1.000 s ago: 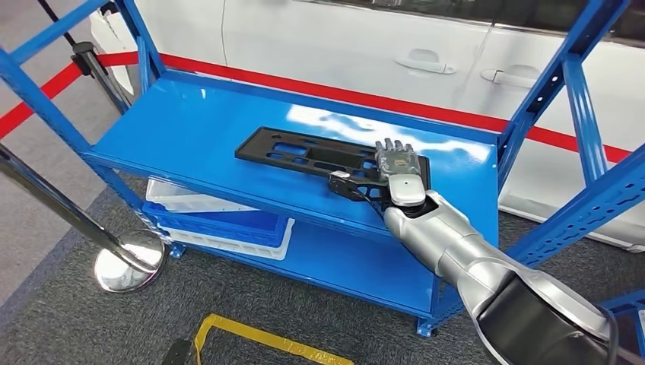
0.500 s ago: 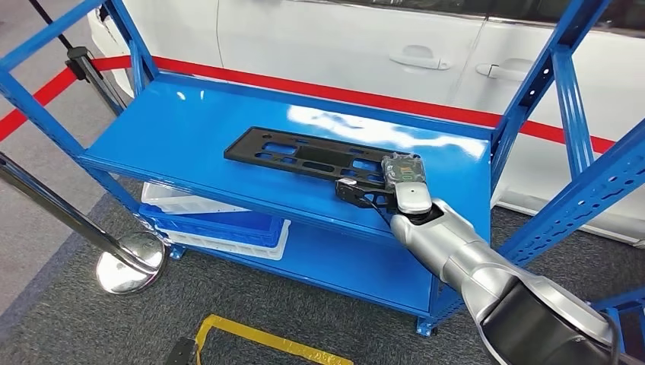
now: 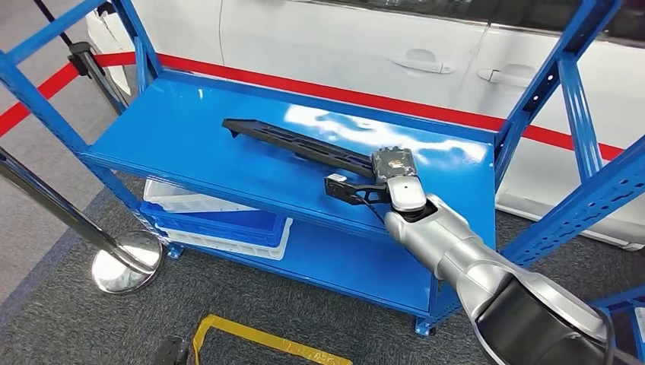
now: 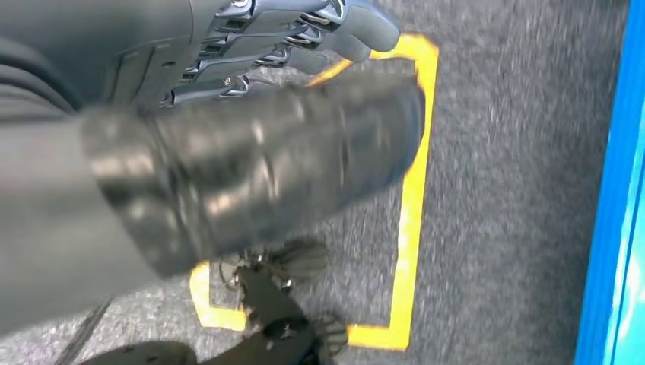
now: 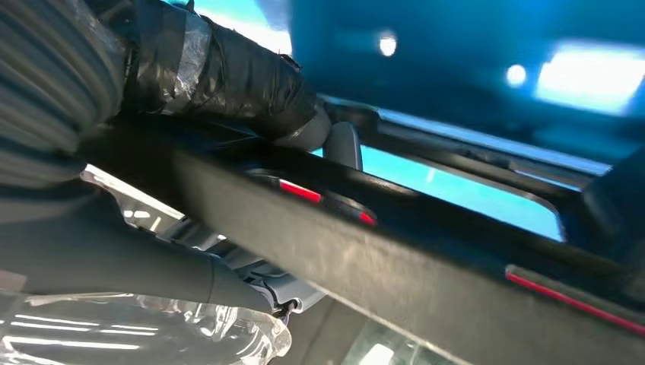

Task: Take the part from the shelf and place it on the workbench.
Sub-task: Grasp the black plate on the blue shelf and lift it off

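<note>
— Where do we have the part [image 3: 300, 144] right now?

— Over the top deck of the blue shelf [image 3: 182, 129]. Our right hand [image 3: 395, 176] grips it at the end nearest us, fingers over the upper face and thumb underneath. The long black plate is tilted up on edge, so from the head view we see mostly its thin side, and its far end points toward the shelf's back left corner.

— Is the far end touching the deck?

— We cannot tell from the head view; it looks close to the surface, perhaps just off it. The right wrist view shows the black plate [image 5: 426, 251] running straight across in front of the thumb [image 5: 228, 76], with the blue deck seen through its cut-outs.

— And our left hand [image 4: 251, 152]?

— It hangs over grey carpet and a yellow floor marking [image 4: 414, 190], fingers [image 4: 335, 23] extended with nothing in them.

— What else is around?

— A white and blue tray stack [image 3: 220, 220] on the lower deck, a chrome stanchion base [image 3: 125, 262] on the carpet to the left, and a white car [image 3: 342, 46] behind a red line [image 3: 319, 91].
</note>
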